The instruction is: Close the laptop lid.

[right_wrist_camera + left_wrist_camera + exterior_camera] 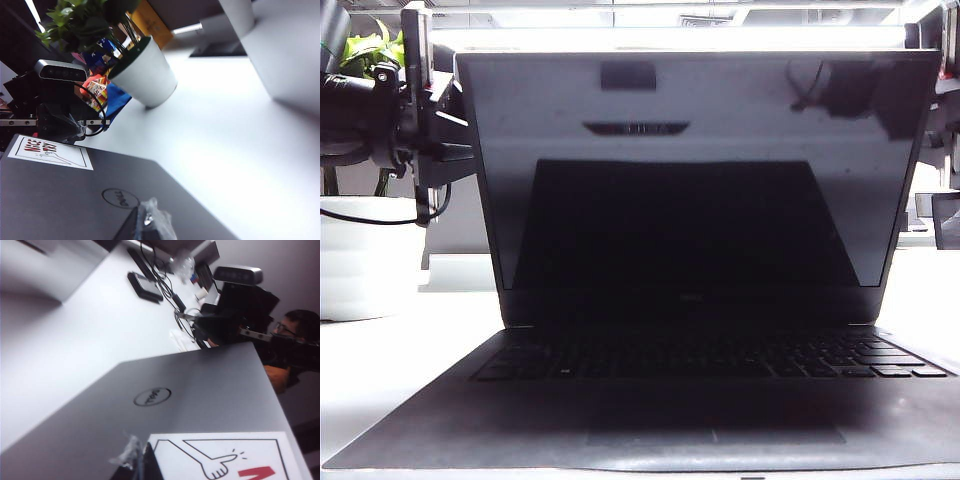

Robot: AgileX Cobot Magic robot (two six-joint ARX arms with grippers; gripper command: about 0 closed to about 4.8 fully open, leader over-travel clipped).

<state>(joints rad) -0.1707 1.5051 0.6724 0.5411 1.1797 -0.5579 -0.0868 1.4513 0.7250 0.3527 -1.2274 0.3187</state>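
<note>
The laptop lid (690, 170) stands open and near upright, its glossy black screen facing the exterior camera above the keyboard base (710, 400). Both wrist views look at its silver back. My left gripper (141, 462) is shut and empty, its tip close to the lid (200, 390) beside the white sticker (225, 460) and below the round logo (152, 396). My right gripper (145, 225) is also shut and empty, its tip by the logo (120, 198) on the lid (50, 200). Contact cannot be judged. In the exterior view both tips are hidden behind the lid.
The left arm (410, 110) hangs behind the lid's upper left corner, the right arm (945, 100) behind the upper right. A white plant pot (145, 75) stands at the left (360, 260). Cables and black devices (145, 285) lie farther off. A person (292, 330) sits beyond.
</note>
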